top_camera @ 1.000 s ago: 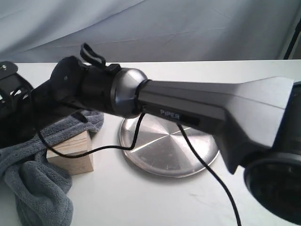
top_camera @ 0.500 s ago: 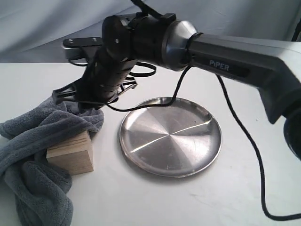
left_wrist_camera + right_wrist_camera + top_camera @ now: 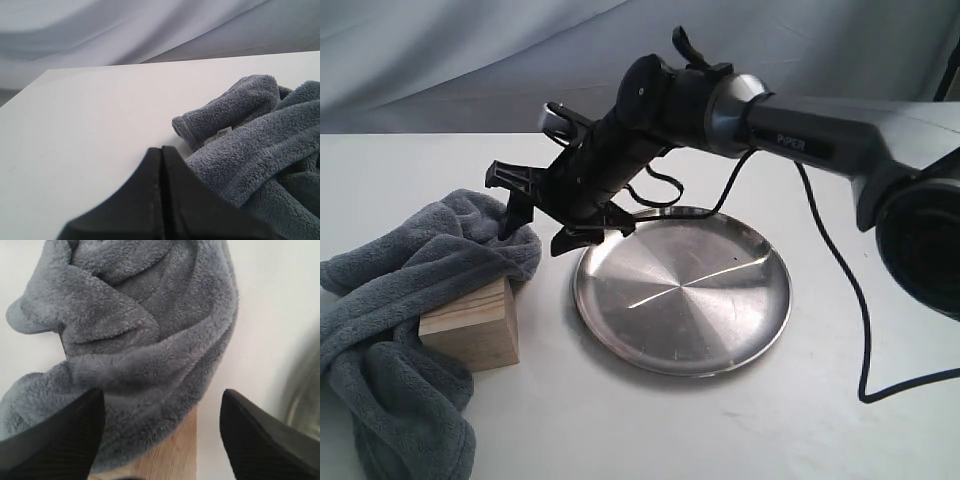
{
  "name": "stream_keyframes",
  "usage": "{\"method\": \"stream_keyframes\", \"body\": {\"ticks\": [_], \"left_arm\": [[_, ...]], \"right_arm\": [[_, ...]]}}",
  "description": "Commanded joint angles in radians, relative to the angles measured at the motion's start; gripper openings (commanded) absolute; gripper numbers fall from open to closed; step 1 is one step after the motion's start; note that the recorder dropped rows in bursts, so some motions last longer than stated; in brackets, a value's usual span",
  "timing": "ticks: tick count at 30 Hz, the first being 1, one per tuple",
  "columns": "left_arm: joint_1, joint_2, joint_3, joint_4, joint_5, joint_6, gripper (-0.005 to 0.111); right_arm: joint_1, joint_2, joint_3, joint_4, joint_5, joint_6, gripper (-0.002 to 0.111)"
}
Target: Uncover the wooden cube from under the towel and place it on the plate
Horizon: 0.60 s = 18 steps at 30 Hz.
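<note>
White tabletop (image 3: 650, 430) (grey drape (image 3: 470, 60) behind) bears towel (image 3: 390, 290), cube (image 3: 470, 325), plate (image 3: 680, 300).

The white surface (image 3: 620, 430) carries a rumpled grey towel (image 3: 380, 300) on the left. A wooden block (image 3: 470, 328) sits partly under the towel's edge, with a shiny plate (image 3: 682, 292) near it.

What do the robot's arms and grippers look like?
The right arm is dark grey with a silver joint, white "PiPER" lettering and a loose black cable. The left gripper and right gripper are black, with wedge-shaped fingers.
</note>
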Motion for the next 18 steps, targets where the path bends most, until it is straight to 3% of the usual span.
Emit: {"method": "stream_keyframes", "body": {"ticks": [1, 15, 18], "left_arm": [[0.001, -0.004, 0.005, -0.005, -0.006, -0.002, 0.0], [0.001, -0.004, 0.005, -0.005, -0.006, -0.002, 0.0], [0.001, -0.004, 0.005, -0.005, -0.006, -0.002, 0.0]], "right_arm": [[-0.002, 0.039, -0.007, 0.102, -0.049, -0.028, 0.063], [-0.002, 0.077, -0.007, 0.17, -0.078, -0.028, 0.063], [-0.002, 0.126, -0.007, 0.287, -0.092, -0.047, 0.063]]}}
